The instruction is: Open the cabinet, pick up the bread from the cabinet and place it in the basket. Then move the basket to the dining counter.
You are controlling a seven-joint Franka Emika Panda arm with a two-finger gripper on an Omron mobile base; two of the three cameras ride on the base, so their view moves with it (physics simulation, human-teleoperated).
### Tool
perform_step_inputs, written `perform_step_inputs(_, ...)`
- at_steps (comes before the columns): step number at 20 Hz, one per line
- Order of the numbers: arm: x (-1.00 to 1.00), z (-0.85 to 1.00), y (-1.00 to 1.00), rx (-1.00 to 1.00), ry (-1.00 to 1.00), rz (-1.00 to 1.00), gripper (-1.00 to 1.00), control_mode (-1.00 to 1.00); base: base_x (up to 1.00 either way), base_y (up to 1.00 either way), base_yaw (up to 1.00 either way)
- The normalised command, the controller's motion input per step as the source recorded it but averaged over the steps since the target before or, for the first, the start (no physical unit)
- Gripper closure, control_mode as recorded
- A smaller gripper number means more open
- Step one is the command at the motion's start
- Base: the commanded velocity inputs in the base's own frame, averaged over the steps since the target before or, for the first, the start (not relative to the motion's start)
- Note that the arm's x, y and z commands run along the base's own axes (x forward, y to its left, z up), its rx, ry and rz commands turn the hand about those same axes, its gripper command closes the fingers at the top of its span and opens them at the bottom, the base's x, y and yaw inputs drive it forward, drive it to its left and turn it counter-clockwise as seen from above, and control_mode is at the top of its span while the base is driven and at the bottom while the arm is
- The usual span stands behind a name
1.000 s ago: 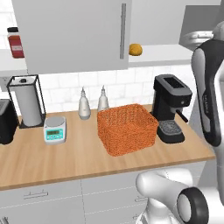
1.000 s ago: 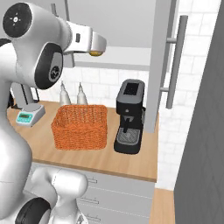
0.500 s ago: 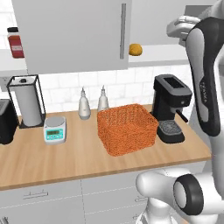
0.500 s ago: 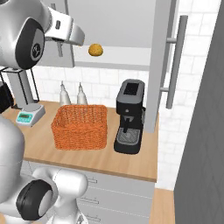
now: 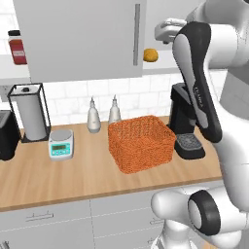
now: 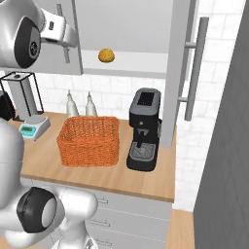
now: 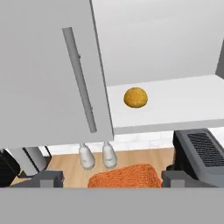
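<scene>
You are facing the large light grey wall cabinet (image 6: 121,29): its right door (image 6: 177,73) stands swung out, edge-on in the right base view, while the left door (image 5: 82,39) with its long metal bar handle (image 5: 136,34) is closed. Below runs the light wood worktop (image 5: 73,180) with a white tile backsplash. On it sits the orange woven rectangular basket (image 5: 141,142), empty as far as you can see, just left of the black coffee machine (image 5: 185,121). Behind the basket stand two pale grey bottles (image 5: 102,115); further left you have a white paper-towel roll in a black wire holder (image 5: 29,114) and a small pale green kitchen scale (image 5: 61,144). The small round golden-brown bread bun (image 7: 135,97) rests alone on the pale shelf (image 7: 175,105) in the open half of the cabinet, near its front edge. Your white two-finger gripper (image 7: 111,178) hangs in front of the cabinet, apart from the bun, its dark fingertips (image 7: 46,178) spread wide and holding nothing.
</scene>
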Motion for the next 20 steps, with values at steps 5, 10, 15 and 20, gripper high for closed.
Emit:
perform_step_inputs(5, 0.58, -0.03, 0.34, -0.04, 0.00, 0.04, -1.00, -1.00, 0.00, 0.00, 0.00)
perform_step_inputs(10, 0.66, -0.10, 0.27, -0.08, 0.00, 0.00, -1.00, -1.00, 0.00, 0.00, 0.00)
perform_step_inputs(15, 0.61, -0.01, 0.22, -0.07, 0.00, 0.00, -1.00, -1.00, 0.00, 0.00, 0.00)
perform_step_inputs(20, 0.53, 0.00, 0.08, -0.04, 0.00, 0.00, -1.00, -1.00, 0.00, 0.00, 0.00)
